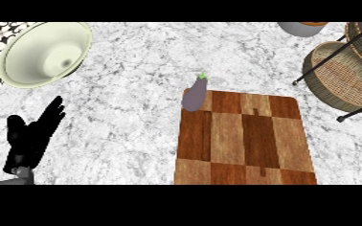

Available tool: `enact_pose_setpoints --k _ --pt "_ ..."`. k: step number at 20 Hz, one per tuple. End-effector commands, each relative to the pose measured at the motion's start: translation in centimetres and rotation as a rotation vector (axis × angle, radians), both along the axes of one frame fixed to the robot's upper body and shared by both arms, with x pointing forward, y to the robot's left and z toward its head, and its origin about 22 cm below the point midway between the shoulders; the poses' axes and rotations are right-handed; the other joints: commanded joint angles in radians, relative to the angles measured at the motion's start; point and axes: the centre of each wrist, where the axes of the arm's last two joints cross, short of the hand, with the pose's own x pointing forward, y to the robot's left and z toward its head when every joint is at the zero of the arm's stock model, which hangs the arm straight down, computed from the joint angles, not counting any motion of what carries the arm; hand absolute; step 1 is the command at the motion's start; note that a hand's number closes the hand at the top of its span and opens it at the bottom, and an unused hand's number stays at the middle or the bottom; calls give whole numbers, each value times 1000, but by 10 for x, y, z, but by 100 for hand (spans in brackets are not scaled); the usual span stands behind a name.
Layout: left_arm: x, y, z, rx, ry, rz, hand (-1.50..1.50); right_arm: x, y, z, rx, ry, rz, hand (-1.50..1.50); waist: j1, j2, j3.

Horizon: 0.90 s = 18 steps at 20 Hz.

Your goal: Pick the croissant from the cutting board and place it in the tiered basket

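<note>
On the cutting board no croissant shows, only an eggplant at its far-left corner; tiered basket unfilled, left hand released, nothing visibly done.

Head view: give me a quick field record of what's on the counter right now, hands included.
cutting board: wooden checkered board, centre-right of the counter
on the board: a purple eggplant at its far-left corner, overhanging the edge
croissant: none visible
tiered basket: wicker with black frame, right edge, contents not discernible
bowl: large pale bowl, far left
pot: grey vessel, top right, partly cut off
left hand: open, resting at left edge
right hand: not in view
</note>
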Motion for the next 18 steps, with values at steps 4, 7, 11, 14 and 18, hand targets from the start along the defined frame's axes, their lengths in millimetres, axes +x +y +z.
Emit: enact_pose_setpoints --k 4,7,11,14,18 --pt "-7 -1 3 1 1 2 0 -15 -36 32 -67 148 15 150 3 -2 2" --pt "-7 -9 -3 -13 14 1 0 -15 -39 27 -76 197 14 150 1 -1 2" --pt "11 -12 4 -4 -2 -12 0 -13 -33 30 -66 293 5 150 7 4 2" --pt "-2 11 1 -4 5 -5 0 -12 -36 20 70 290 -60 150 8 3 2" --pt "0 -2 3 6 6 -7 0 -20 -58 0 304 413 -186 -150 9 3 2"
